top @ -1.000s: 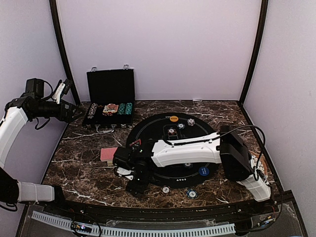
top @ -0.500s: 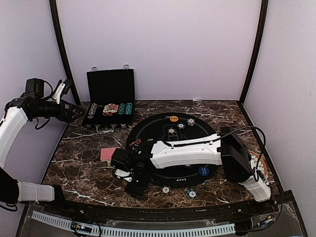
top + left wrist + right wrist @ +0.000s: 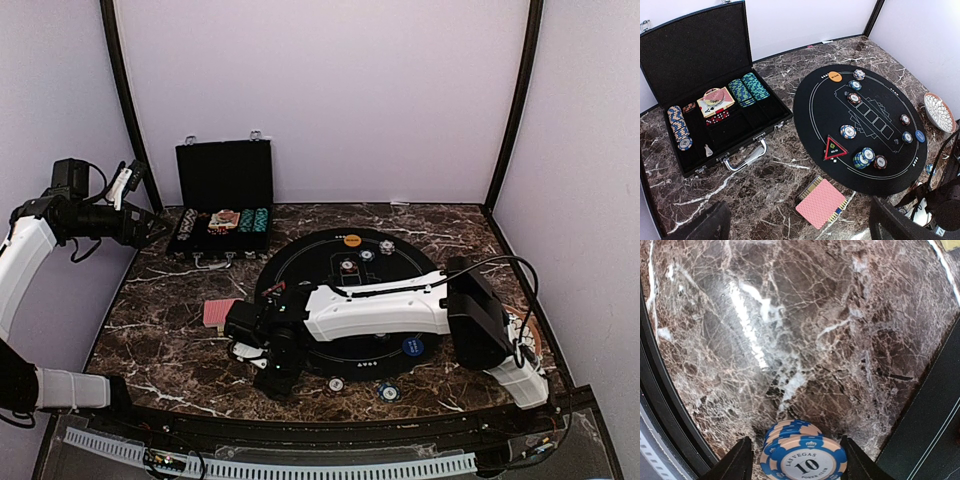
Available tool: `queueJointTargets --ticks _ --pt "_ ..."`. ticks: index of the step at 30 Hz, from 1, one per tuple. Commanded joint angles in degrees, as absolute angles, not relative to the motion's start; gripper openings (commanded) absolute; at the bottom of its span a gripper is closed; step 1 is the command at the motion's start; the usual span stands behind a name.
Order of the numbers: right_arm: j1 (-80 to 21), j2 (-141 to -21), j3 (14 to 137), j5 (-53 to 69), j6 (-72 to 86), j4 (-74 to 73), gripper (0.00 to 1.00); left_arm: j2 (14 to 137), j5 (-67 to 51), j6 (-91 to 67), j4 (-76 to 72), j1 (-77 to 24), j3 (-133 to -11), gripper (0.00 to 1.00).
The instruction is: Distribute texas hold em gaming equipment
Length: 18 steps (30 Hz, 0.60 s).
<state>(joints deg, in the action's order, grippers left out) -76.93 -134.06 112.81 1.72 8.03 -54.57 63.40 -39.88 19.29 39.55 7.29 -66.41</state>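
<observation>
My right gripper (image 3: pixel 272 378) is low over the marble, left of the black mat's (image 3: pixel 300 255) front edge. In the right wrist view it (image 3: pixel 799 460) is closing on a small fanned stack of blue stripe-edged poker chips (image 3: pixel 802 457) marked 10. My left gripper (image 3: pixel 150 230) is raised at the far left, open and empty (image 3: pixel 799 220). The red-backed card deck (image 3: pixel 821 202) lies on the marble beside the mat. The red triangle token (image 3: pixel 835 148), the orange disc (image 3: pixel 834 76), the blue disc (image 3: pixel 920 136) and several chips (image 3: pixel 868 157) sit on the mat.
An open black case (image 3: pixel 700 60) with chip rows and cards stands at the back left. A white patterned plate (image 3: pixel 939 111) is at the right edge. Two loose chips (image 3: pixel 336 384) (image 3: pixel 388 392) lie on the marble in front of the mat.
My right gripper has shifted slightly to the left. The left arm has not moved.
</observation>
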Motion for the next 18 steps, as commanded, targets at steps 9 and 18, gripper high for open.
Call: queueJointTargets --ticks 9,18 --pt "-77.4 -133.2 113.8 1.1 8.3 -55.1 0.34 62.7 -40.9 19.3 40.4 7.6 -67.9 0.99" --pt "-77.4 -131.1 116.2 0.3 8.6 -56.6 0.26 62.7 -40.8 19.9 40.5 7.6 -67.4 0.99"
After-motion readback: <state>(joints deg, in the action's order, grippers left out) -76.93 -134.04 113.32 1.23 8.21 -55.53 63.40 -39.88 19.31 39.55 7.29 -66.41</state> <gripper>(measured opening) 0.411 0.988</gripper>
